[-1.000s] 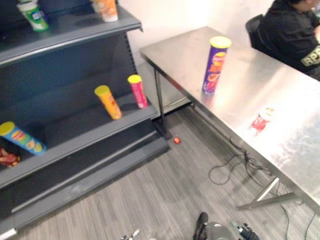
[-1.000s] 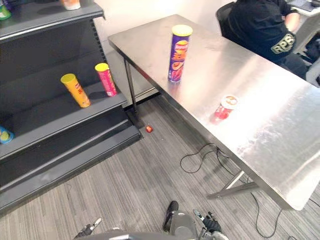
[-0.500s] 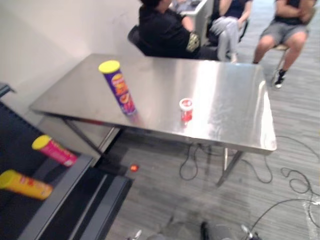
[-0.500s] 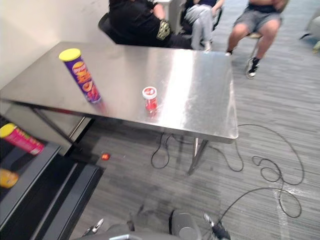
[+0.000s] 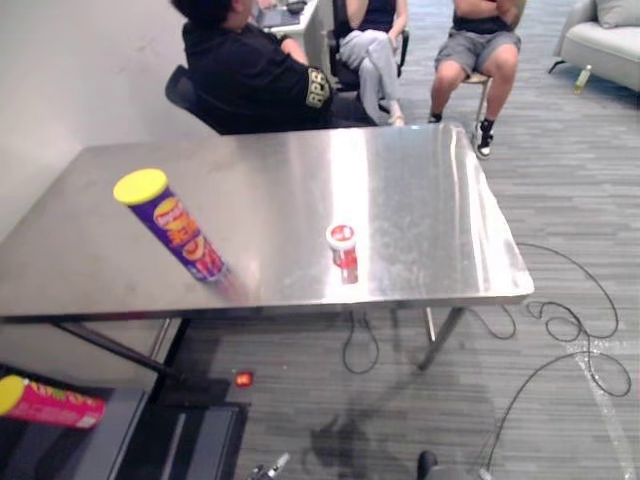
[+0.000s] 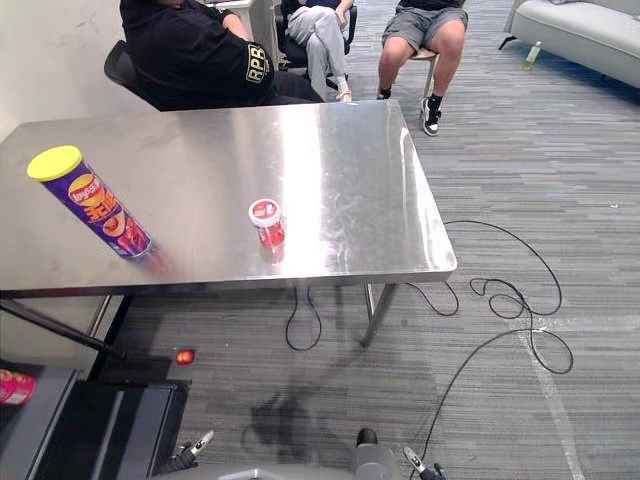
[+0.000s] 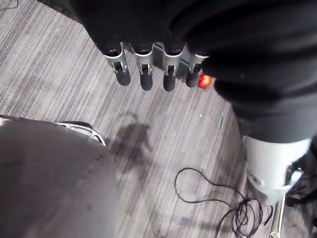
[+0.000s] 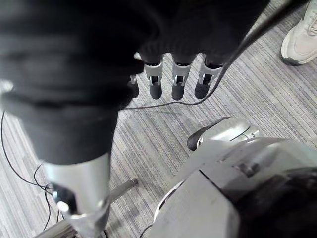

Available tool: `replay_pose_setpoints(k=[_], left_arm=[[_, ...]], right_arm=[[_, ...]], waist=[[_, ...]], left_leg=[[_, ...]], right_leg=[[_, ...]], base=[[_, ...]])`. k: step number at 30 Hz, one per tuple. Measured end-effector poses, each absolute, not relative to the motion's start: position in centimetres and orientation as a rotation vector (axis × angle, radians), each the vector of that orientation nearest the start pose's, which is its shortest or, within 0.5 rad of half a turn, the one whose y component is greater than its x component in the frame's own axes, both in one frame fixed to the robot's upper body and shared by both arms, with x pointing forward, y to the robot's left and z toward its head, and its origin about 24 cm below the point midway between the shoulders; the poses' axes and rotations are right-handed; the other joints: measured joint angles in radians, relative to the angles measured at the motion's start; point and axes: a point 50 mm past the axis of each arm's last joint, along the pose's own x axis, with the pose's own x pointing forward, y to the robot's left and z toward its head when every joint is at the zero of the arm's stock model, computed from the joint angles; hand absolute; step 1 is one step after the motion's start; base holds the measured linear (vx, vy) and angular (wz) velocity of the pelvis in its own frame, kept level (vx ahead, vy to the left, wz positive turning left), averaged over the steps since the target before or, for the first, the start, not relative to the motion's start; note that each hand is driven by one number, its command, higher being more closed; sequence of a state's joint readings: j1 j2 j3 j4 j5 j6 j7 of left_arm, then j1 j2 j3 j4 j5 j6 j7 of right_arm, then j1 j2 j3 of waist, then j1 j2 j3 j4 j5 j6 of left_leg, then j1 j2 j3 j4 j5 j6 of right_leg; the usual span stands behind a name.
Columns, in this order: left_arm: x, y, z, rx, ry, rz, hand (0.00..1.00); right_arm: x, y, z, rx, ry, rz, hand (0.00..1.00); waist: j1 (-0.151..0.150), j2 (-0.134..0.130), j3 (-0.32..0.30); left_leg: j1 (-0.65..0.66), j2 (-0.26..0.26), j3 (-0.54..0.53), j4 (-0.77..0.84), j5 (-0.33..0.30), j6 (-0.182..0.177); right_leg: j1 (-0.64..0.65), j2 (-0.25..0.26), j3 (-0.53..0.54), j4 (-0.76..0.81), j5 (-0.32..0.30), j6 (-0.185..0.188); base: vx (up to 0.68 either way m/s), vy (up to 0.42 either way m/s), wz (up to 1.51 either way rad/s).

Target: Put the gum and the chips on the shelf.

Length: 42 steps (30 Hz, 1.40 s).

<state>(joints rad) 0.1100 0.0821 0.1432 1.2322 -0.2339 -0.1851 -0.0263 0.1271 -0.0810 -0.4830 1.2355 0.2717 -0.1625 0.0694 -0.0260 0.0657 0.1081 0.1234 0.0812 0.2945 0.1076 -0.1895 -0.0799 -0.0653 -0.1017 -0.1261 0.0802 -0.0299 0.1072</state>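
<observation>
The tall purple chips can with the yellow lid (image 5: 180,232) stands on its base on the bare stainless-steel counter (image 5: 420,190). Its long axis runs up from the counter top with the lid uppermost, and from my head it looks to lean away to my left. It is on the left part of the counter, near the front edge. To its right, apart from it, the small red gum tub with the white lid (image 5: 342,251) also stands upright with its lid up, close to the same front edge.

My left hand (image 7: 146,74) hangs low over the grey striped floor (image 6: 500,400), fingers straight and loose, holding nothing. A small red thing on the floor (image 7: 203,81) shows just past its fingertips. My right hand (image 8: 178,84) hangs over the floor too, fingers relaxed and empty. Both the can and the tub are up on the counter ahead of me, well apart from either hand.

At my lower left is the corner of the dark metal shelf (image 5: 130,440), with a pink can with a yellow lid (image 5: 50,403) on it. A person in a black shirt (image 5: 250,80) sits at the counter's far side.
</observation>
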Motion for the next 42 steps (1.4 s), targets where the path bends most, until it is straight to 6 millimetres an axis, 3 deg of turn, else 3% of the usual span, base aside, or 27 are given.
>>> replay_pose_setpoints(k=[5,11,14,18,19,21,23,26,30,36,42], left_arm=[[5.6,20.3,-17.0,-0.197,1.112,0.354,0.00],[5.3,20.7,-16.9,-0.224,1.108,0.404,0.00],[5.3,20.9,-17.0,-0.233,1.112,0.416,0.00],[4.9,21.2,-16.9,-0.238,1.110,0.436,0.00],[4.7,21.4,-16.9,-0.247,1.114,0.452,0.00],[4.1,21.4,-16.9,-0.254,1.122,0.466,0.00],[3.4,21.1,-17.1,-0.269,1.136,0.479,0.00],[3.9,20.6,-17.0,-0.282,1.112,0.469,0.00],[4.5,20.4,-16.9,-0.279,1.091,0.453,0.00],[4.8,20.5,-16.8,-0.260,1.086,0.426,0.00],[5.2,21.3,-16.6,-0.206,1.078,0.379,0.00]], right_arm=[[2.8,-23.1,-17.0,0.489,1.079,-0.740,0.00],[2.5,-24.3,-16.7,0.575,1.012,-0.887,0.00],[3.4,-26.7,-16.0,0.611,0.915,-1.001,0.00],[5.7,-33.3,-12.6,0.551,0.662,-1.146,0.00],[7.1,-35.9,-10.5,0.474,0.551,-1.166,0.00],[8.6,-38.0,-7.8,0.381,0.426,-1.164,0.00],[12.2,-39.7,-2.1,0.196,0.187,-1.093,0.00],[15.1,-39.4,3.9,-0.025,-0.034,-1.003,0.00],[17.3,-38.7,5.6,-0.082,-0.105,-0.976,0.00],[21.2,-34.2,9.8,-0.236,-0.261,-0.646,0.00],[24.0,-30.3,10.2,-0.288,-0.263,-0.344,0.00]], waist=[[0.003,-0.008,-0.002],[0.007,-0.018,-0.002],[0.004,-0.024,0.000],[0.002,-0.023,-0.001],[0.001,-0.027,-0.001],[0.001,-0.025,-0.010],[-0.005,-0.021,-0.016],[-0.002,-0.010,-0.039],[0.003,-0.013,-0.044],[0.001,-0.017,-0.045],[0.010,-0.050,-0.045]], left_leg=[[-0.020,-0.016,-0.007,-0.001,0.000,0.000],[-0.032,-0.018,-0.016,-0.004,0.000,0.000],[-0.031,-0.017,-0.028,-0.030,0.000,0.000],[-0.033,-0.013,-0.023,-0.057,-0.012,0.018],[-0.033,-0.011,-0.017,-0.057,-0.012,0.018],[-0.035,-0.009,-0.005,-0.058,-0.012,0.017],[-0.037,-0.003,0.003,-0.059,-0.013,0.017],[-0.049,0.006,0.001,-0.057,-0.013,0.017],[-0.057,0.012,-0.009,-0.055,-0.012,0.016],[-0.067,-0.004,-0.029,-0.049,-0.012,0.017],[-0.080,-0.023,-0.060,-0.045,-0.007,0.024]], right_leg=[[0.055,-0.005,-0.009,-0.162,0.088,0.009],[0.060,-0.006,-0.023,-0.187,0.107,0.007],[0.049,-0.001,-0.027,-0.193,0.116,0.003],[0.031,0.001,-0.023,-0.195,0.124,0.000],[0.028,0.001,-0.021,-0.195,0.124,0.000],[0.018,0.003,-0.016,-0.195,0.122,-0.002],[0.013,0.008,-0.016,-0.195,0.122,-0.003],[-0.002,0.018,-0.017,-0.195,0.125,-0.001],[0.000,0.023,-0.032,-0.194,0.129,-0.006],[-0.003,0.007,-0.044,-0.192,0.135,0.002],[0.000,-0.014,-0.071,-0.194,0.139,0.009]], base=[[-0.01,0.030,0.02],[-0.06,-0.010,0.07],[-0.11,-0.034,0.04],[-0.09,-0.012,-0.06],[-0.10,-0.020,-0.09],[-0.06,-0.027,-0.16],[-0.01,-0.035,-0.14],[0.02,-0.038,-0.02],[0.04,-0.028,0.08],[0.00,0.006,0.03],[-0.04,0.013,0.14]])
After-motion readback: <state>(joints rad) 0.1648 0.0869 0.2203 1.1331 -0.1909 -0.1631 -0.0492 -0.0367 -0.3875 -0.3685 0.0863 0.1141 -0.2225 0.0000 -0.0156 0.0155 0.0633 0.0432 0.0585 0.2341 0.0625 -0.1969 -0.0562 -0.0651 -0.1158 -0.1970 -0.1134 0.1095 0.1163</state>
